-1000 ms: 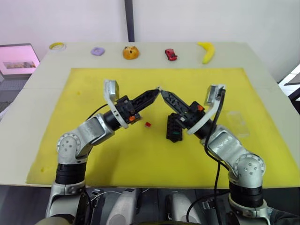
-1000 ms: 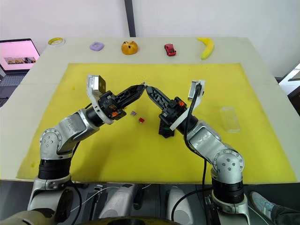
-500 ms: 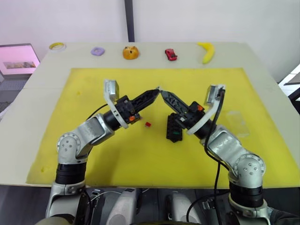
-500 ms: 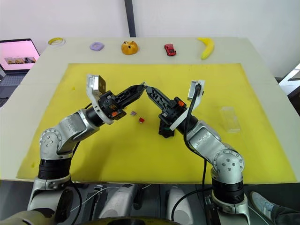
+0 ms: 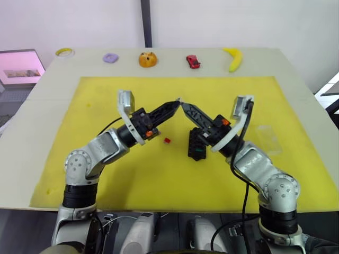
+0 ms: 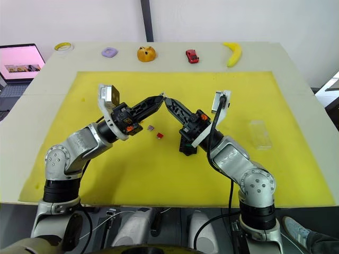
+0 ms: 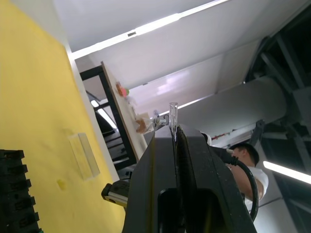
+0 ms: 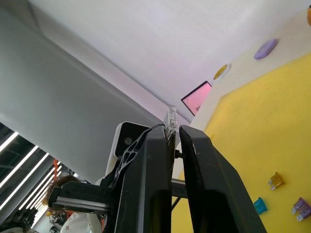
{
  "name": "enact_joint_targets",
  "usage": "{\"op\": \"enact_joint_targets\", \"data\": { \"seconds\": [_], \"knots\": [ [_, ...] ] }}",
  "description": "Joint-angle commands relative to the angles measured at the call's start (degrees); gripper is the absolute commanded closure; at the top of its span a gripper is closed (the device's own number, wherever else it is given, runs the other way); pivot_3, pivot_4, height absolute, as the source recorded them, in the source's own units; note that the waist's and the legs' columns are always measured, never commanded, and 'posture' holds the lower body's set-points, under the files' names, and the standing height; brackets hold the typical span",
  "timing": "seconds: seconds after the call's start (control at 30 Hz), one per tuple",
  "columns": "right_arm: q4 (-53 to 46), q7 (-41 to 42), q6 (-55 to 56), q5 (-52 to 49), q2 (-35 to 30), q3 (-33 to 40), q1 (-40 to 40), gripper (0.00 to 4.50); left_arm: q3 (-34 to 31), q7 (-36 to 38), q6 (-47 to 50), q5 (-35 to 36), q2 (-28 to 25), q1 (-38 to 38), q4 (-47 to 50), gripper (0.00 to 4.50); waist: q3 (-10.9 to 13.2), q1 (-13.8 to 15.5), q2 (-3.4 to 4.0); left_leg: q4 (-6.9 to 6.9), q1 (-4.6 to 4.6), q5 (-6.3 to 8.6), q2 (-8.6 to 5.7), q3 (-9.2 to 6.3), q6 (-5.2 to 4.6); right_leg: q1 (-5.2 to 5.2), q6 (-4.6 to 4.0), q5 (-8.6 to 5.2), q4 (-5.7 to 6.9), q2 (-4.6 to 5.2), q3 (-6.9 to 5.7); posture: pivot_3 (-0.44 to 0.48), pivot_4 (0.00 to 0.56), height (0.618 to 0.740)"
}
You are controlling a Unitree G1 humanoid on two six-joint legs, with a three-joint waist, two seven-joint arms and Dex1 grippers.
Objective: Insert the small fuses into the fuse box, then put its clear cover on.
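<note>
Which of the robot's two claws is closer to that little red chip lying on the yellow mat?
The left. The left gripper hangs above and just beyond the small red fuse, whereas the right gripper hangs slightly further to the right, over by the black rectangular fuse box.

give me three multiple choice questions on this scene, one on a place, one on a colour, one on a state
1. Where does the clear cover lie?
A. on the fuse box
B. on the yellow mat, to the robot's right of the fuse box
C. under the fuse box
2. What colour is the loose fuse nearest the fuse box?
A. red
B. white
C. black
3. The left end effector is:
A. wide open
B. shut on a small clear piece
C. resting on the mat
Answers: B, it lies apart on the mat; A, the red fuse lies closest; B, the small clear piece sits pinched at its tips.
</note>
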State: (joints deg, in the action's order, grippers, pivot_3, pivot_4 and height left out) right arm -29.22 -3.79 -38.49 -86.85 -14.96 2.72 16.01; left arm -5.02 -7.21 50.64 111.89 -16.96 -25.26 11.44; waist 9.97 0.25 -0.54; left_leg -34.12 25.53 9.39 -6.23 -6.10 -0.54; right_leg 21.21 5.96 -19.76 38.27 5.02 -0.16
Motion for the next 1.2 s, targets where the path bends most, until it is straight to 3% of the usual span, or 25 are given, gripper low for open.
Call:
{"op": "enact_joint_targets", "data": {
  "seconds": [0.03, 0.43, 0.47, 0.53, 0.73, 0.87, 0.97, 1.1, 1.2],
  "knots": [
    [-2.7, 0.9, -0.1, -0.3, -0.5, -0.5, 1.0, 4.26, 1.1, -0.1, 0.4, 1.1, -0.3, -0.5, 2.1, 4.5, 0.0, 0.0, 0.0, 0.0, 0.0, 0.0, 0.0, 0.0, 0.0, 0.0, 0.0, 0.0, 0.0, 0.0, 0.0, 0.0, 0.15, 0.735],
    [-2.8, 0.7, 0.3, 0.1, -0.3, -0.4, 1.1, 4.26, 0.9, -0.3, 0.3, 1.1, -0.6, -0.9, 1.8, 4.5, 0.0, 0.0, 0.0, -0.01, -0.01, 0.0, 0.0, 0.0, 0.0, 0.0, 0.0, 0.0, 0.04, 0.0, 0.0, 0.0, 0.15, 0.735],
    [-2.8, 0.7, 0.4, 0.1, -0.2, -0.4, 1.1, 4.5, 0.8, -0.4, 0.3, 1.1, -0.6, -1.0, 1.7, 3.86, 0.0, 0.0, 0.0, -0.01, -0.01, 0.0, 0.0, 0.0, 0.0, 0.0, 0.0, 0.0, 0.04, 0.0, 0.0, 0.0, 0.15, 0.735],
    [-2.9, 0.6, 0.6, 0.0, -0.1, -0.3, 1.0, 4.5, 0.3, -0.6, 0.4, 1.1, -0.6, -1.3, 1.8, 3.07, 0.0, 0.0, 0.0, -0.01, -0.01, 0.0, 0.0, 0.0, 0.0, 0.0, 0.0, 0.0, 0.04, 0.0, 0.0, 0.0, 0.15, 0.735],
    [-3.3, 0.6, 1.2, -0.5, 0.0, 0.4, 0.6, 4.5, -2.3, 0.9, 2.2, 1.1, -3.4, 0.4, 3.1, 0.03, 0.0, -0.2, 0.0, -0.01, -0.02, -0.01, 0.0, 0.0, 0.01, 0.0, 0.0, 0.0, 0.07, 0.0, 0.0, 0.0, 0.15, 0.735],
    [-3.6, 1.0, 1.0, -0.3, -0.8, 0.9, 0.4, 4.5, -3.8, 3.6, 4.9, 1.0, -9.7, 2.3, 4.1, 0.03, 0.0, -0.9, 0.01, 0.0, -0.03, -0.01, 0.0, 0.0, 0.01, 0.01, 0.0, 0.0, 0.09, -0.01, 0.0, 0.0, 0.15, 0.735],
    [-4.1, 3.9, -0.5, 1.7, -4.8, 2.0, 0.7, 4.5, -4.4, 10.4, 8.4, -3.6, -16.7, 2.2, 4.4, 0.03, 0.0, -1.1, 0.04, 0.03, -0.03, -0.01, 0.01, 0.0, 0.02, 0.07, -0.01, -0.01, 0.15, -0.02, 0.01, 0.0, 0.15, 0.735],
    [-3.8, 13.4, -4.0, 5.0, -16.2, 4.4, 0.9, 4.5, -2.4, 26.2, 10.6, -17.7, -24.2, -2.4, 4.4, 0.03, 0.0, -0.5, 0.07, 0.02, -0.06, -0.01, -0.03, 0.0, 0.02, 0.03, -0.04, -0.02, 0.11, -0.03, 0.01, 0.0, 0.15, 0.735],
    [-1.3, 24.7, -6.0, 10.7, -25.9, 5.5, 1.2, 4.5, 4.7, 41.8, 6.7, -34.5, -29.5, -5.9, 6.7, 0.03, 0.0, -0.6, 0.08, 0.04, -0.04, 0.0, -0.03, 0.02, 0.01, 0.02, -0.12, -0.07, 0.05, -0.01, 0.0, 0.0, 0.15, 0.735]
  ]
}}
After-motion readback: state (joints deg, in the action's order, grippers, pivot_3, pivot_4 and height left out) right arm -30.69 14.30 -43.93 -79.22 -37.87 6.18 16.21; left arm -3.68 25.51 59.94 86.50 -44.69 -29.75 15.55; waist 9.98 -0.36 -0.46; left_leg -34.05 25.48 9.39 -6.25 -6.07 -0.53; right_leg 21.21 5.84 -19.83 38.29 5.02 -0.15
